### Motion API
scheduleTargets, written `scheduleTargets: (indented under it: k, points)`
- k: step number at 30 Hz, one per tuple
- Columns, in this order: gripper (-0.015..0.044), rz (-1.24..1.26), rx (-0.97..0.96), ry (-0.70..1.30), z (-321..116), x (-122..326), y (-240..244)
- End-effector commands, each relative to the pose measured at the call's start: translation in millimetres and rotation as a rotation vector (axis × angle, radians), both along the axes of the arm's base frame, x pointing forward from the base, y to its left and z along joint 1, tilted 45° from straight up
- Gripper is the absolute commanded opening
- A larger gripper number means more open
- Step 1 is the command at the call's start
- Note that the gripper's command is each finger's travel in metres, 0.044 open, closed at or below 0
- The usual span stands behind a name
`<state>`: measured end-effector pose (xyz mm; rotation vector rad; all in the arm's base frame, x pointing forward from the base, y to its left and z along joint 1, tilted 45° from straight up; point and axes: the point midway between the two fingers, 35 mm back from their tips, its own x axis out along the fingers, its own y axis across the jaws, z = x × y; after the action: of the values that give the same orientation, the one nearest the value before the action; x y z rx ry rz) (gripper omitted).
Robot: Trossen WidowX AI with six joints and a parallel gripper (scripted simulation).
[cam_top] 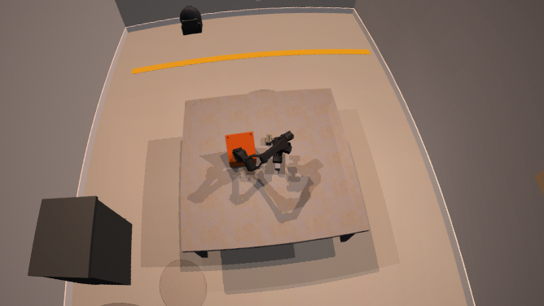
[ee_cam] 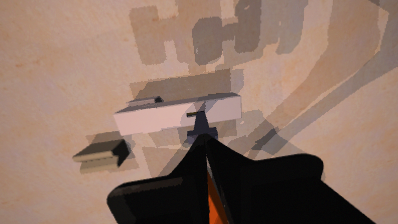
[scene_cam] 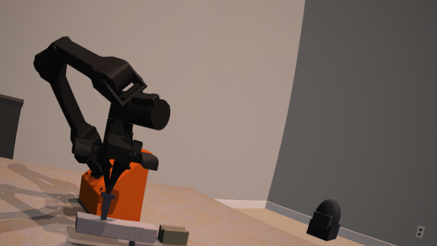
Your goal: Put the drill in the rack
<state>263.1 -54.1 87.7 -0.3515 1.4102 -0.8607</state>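
Exterior view: gripper [scene_cam: 108,192] pinched shut, empty, tip on key [scene_cam: 106,205] above block [scene_cam: 116,228]. Next: press down.

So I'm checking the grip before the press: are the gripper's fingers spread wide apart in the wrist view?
No, the gripper is shut, its fingers meeting in a point just above the dark key on the pale block.
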Motion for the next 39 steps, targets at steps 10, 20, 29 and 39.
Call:
scheduleTargets:
  k: [10, 20, 29, 39]
  points:
    - [0.0, -0.005, -0.002, 0.007, -4, 1, -5]
    - [0.0, -0.005, -0.003, 0.007, -7, 2, -8]
    - [0.0, -0.005, -0.003, 0.007, -8, 1, -10]
    - [0.0, -0.005, -0.003, 0.007, -10, -2, -12]
